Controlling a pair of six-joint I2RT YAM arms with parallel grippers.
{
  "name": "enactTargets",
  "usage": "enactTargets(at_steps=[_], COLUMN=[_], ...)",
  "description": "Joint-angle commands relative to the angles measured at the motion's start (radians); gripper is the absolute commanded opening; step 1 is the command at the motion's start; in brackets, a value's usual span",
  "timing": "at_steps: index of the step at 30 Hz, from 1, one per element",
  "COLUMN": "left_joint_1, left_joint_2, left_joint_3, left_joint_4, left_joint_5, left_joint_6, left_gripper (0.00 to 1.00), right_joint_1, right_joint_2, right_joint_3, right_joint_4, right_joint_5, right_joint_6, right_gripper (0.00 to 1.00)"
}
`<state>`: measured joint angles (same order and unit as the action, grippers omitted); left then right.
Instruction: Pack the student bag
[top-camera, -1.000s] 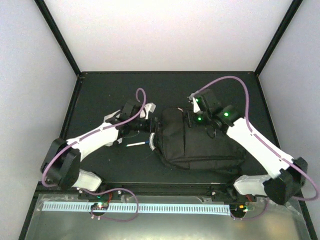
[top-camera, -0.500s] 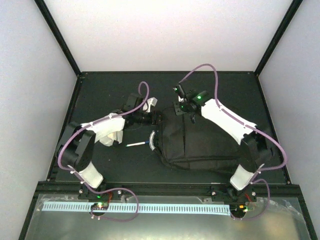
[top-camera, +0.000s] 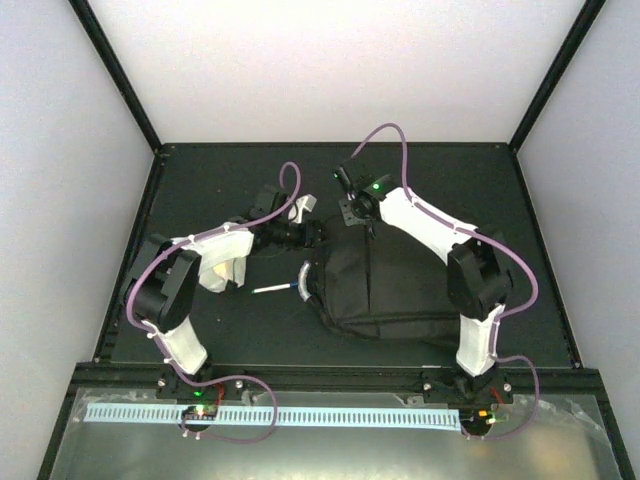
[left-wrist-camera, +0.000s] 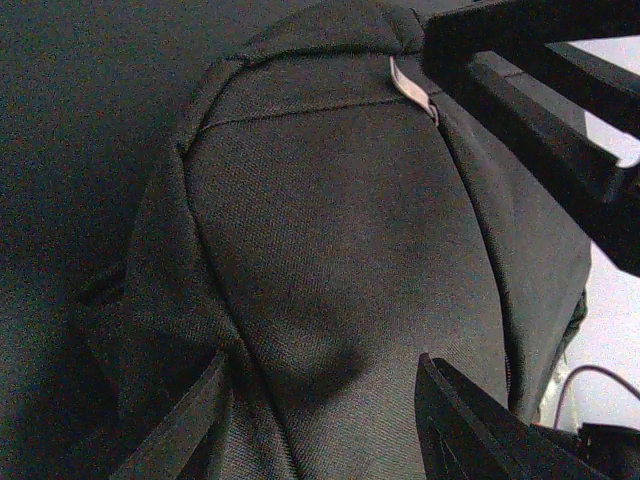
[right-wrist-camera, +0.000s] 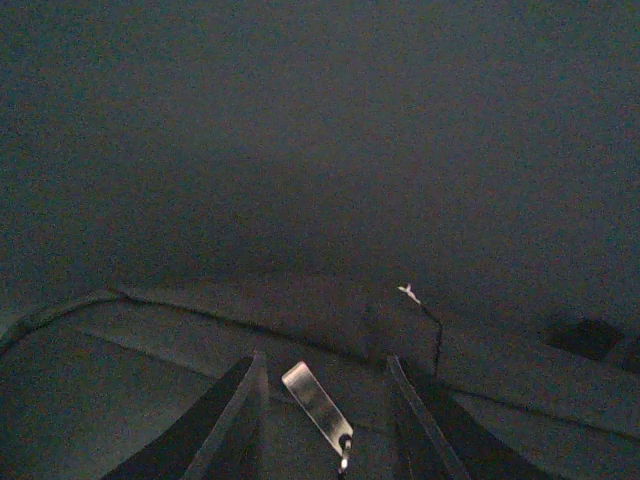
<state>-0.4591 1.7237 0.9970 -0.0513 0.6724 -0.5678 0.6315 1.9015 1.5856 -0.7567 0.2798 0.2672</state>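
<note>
The student bag (top-camera: 400, 285) is a large black backpack lying flat mid-table, its grey curved handle (top-camera: 303, 280) pointing left. My left gripper (top-camera: 307, 235) is at the bag's far-left corner. In the left wrist view its jaws (left-wrist-camera: 325, 360) stand open, astride a bulge of bag fabric (left-wrist-camera: 330, 230). My right gripper (top-camera: 350, 207) hangs over the bag's far edge. Its jaws (right-wrist-camera: 322, 362) are open on either side of a silver zipper pull (right-wrist-camera: 315, 403) and do not touch it. That pull (left-wrist-camera: 412, 90) also shows in the left wrist view.
A white pen (top-camera: 272, 289) lies on the black mat left of the handle. A whitish plastic piece (top-camera: 300, 207) is part of the left gripper. The right gripper's dark body (left-wrist-camera: 560, 110) crosses the top right of the left wrist view. White walls enclose the table.
The right arm swung from the bag's right side to its far-left top, over the zipper pull. The left arm shifted a little, its gripper staying by the bag's corner.
</note>
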Motion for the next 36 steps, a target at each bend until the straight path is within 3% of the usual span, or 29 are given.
enactTargets(at_steps=[1,5,11,17,23,29,36], left_joint_1=[0.001,0.002,0.020,0.022,0.019,0.016,0.016], left_joint_2=[0.001,-0.021,-0.040,0.016,0.099,0.105,0.120], left_joint_3=[0.040,0.039,0.016,0.031,0.070,0.088,0.102], left_joint_4=[-0.008,-0.053,-0.070,-0.034,0.025,0.050,0.053], left_joint_5=[-0.004,-0.048,-0.092,-0.029,0.081,0.107,0.112], left_joint_6=[0.032,0.052,0.054,0.045,0.020,0.012,0.008], left_gripper=[0.52,0.55,0.68,0.67,0.49,0.25,0.04], right_joint_1=[-0.003,0.005,0.009,0.027,0.040,0.043,0.043], right_joint_2=[0.025,0.043,0.074,0.097,0.123,0.084,-0.033], right_joint_3=[0.033,0.037,0.040,0.042,0.060,0.036,-0.033], right_joint_4=[-0.006,-0.007,-0.017,-0.018,-0.038,-0.016,0.052], right_joint_5=[0.029,0.020,0.064,0.100,0.184,0.231,0.206], right_joint_6=[-0.020,-0.027,-0.030,-0.032,-0.028,-0.022,-0.016], right_gripper=[0.36,0.37,0.37,0.36,0.25,0.03,0.02])
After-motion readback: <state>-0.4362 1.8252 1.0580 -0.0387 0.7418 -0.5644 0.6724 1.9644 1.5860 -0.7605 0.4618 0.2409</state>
